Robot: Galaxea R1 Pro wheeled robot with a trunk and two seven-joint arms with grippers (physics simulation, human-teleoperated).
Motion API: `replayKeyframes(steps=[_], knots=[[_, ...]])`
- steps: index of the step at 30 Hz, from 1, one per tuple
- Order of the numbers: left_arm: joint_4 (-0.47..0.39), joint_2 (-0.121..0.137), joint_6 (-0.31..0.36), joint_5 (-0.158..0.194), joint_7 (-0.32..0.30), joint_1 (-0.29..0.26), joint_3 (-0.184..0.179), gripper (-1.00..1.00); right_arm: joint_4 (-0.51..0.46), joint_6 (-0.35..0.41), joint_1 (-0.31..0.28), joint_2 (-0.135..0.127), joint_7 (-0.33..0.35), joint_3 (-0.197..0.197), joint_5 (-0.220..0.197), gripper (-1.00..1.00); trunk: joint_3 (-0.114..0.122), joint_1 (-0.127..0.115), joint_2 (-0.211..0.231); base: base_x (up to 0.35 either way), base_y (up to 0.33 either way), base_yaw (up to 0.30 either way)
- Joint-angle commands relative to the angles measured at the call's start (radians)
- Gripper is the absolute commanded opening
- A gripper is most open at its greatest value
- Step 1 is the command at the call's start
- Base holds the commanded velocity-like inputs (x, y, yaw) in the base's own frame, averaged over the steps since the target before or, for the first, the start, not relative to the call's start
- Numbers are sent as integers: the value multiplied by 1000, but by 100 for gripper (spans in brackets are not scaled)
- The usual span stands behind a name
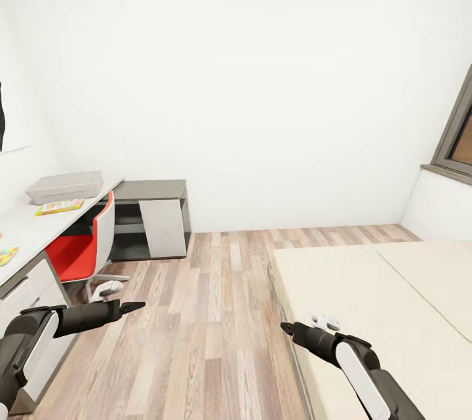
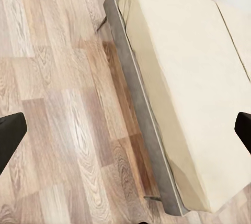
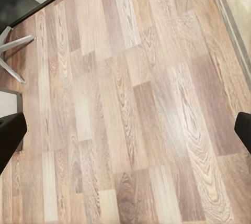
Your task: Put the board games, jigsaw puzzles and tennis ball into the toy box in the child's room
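Risk, chair: the red chair [image 1: 78,246] stands at mid left of the head view, right in front of the table [image 1: 33,227]. If you swing toward the table without clearing it, your left arm could clip its back.
Risk, bed: the bed [image 1: 380,315] fills the lower right, and your right arm hangs over its near edge. A quick turn of the base could drag the arm across the sheet or knock the frame.
Risk, missed toys: no game box shows on the visible stretch of bed, so look farther along it before you leave.
Left gripper [image 1: 134,306]: lower left of the head view, over the floor. The wrist view shows its fingers spread wide with nothing between them.
Right gripper [image 1: 286,327]: lower centre, just beside the bed edge, likewise wide open and empty.
Toy box [image 1: 65,186]: left of the frame on the table, well apart from both grippers.
Flat toy: a colourful piece [image 1: 59,206] lies just before the toy box; another [image 1: 6,255] shows at the left edge; which ones, you cannot tell.
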Motion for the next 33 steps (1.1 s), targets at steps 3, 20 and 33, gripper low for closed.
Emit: replayKeyframes(steps=[3, 20, 33], knots=[[0, 0, 6, 2, -2, -1, 1, 100, -1, 1, -1, -1, -10, 2, -11, 100, -1, 1, -2, 0, -81, 0], [0, 0, 5, 2, -3, -1, 1, 100, 0, 1, -1, -1, -10, 1, -11, 100, -1, 1, -2, -13, -56, 0], [1, 0, 6, 2, -4, -1, 1, 100, 0, 1, -1, -1, -10, 1, -13, 100, -1, 1, -2, -21, 0, 0]])
